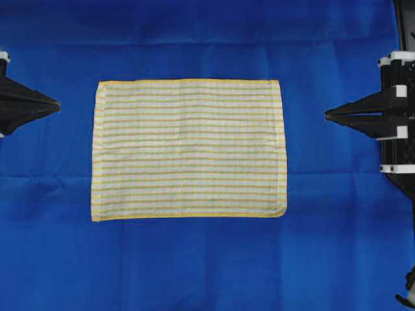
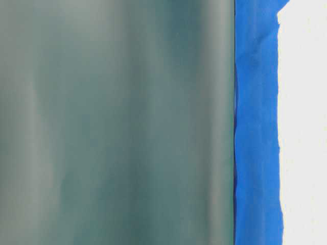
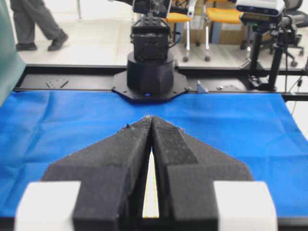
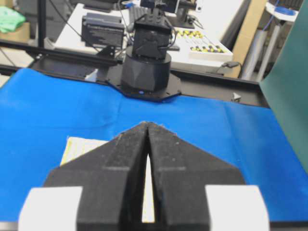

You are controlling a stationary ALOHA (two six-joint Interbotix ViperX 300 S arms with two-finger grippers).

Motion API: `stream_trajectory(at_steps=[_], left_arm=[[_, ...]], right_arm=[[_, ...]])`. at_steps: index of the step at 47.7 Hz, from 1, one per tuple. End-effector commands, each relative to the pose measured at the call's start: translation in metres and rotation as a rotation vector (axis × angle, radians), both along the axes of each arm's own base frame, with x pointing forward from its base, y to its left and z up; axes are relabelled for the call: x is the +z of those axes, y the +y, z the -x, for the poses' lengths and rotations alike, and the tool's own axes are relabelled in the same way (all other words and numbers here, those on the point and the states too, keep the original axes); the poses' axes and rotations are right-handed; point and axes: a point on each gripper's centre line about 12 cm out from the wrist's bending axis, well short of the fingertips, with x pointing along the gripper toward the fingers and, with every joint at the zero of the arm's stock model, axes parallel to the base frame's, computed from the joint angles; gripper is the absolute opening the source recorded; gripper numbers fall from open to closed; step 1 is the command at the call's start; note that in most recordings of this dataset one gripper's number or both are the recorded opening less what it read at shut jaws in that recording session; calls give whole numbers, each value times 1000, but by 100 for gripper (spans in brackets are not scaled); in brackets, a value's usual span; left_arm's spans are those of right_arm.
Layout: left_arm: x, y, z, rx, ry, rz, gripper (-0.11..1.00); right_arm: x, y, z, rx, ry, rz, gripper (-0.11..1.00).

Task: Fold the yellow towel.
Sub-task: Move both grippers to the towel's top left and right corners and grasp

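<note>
We see the yellow towel (image 1: 189, 149) lying spread flat and unfolded in the middle of the blue cloth (image 1: 194, 265) that covers the tabletop, its long sides running left to right in the overhead view and its yellow hem showing along all four edges. The lower right corner looks very slightly uneven, and a few faint creases cross the weave, but no part of the towel is lifted or doubled over. We find the left end effector (image 1: 57, 103) at the left edge of the overhead view, its two black fingers pressed together into a point aimed at the towel, well apart from the towel's left edge and holding nothing. The right end effector (image 1: 327, 115) sits opposite at the right edge, likewise closed to a point, empty, and well apart from the towel's right edge. From the left wrist camera we look along the closed fingers (image 3: 130, 154) toward the opposite arm's black base (image 3: 150, 72) across the blue cloth, with a thin pale strip showing through the slit between them. From the right wrist camera we see a corner of the towel (image 4: 82, 147) just left of the closed fingers (image 4: 173, 163). The table-level view is mostly filled by a blurred grey-green surface (image 2: 117, 122), with a strip of blue cloth beside it.
</note>
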Motion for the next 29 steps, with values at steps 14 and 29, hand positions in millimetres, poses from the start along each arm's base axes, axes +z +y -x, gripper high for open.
stream_trajectory(at_steps=[14, 29], left_arm=[[-2, 9, -5, 46, 46, 17, 0], [-28, 43, -15, 205, 177, 38, 1]], right_arm=[[1, -18, -12, -85, 45, -55, 0], [-26, -56, -22, -263, 164, -128, 0]])
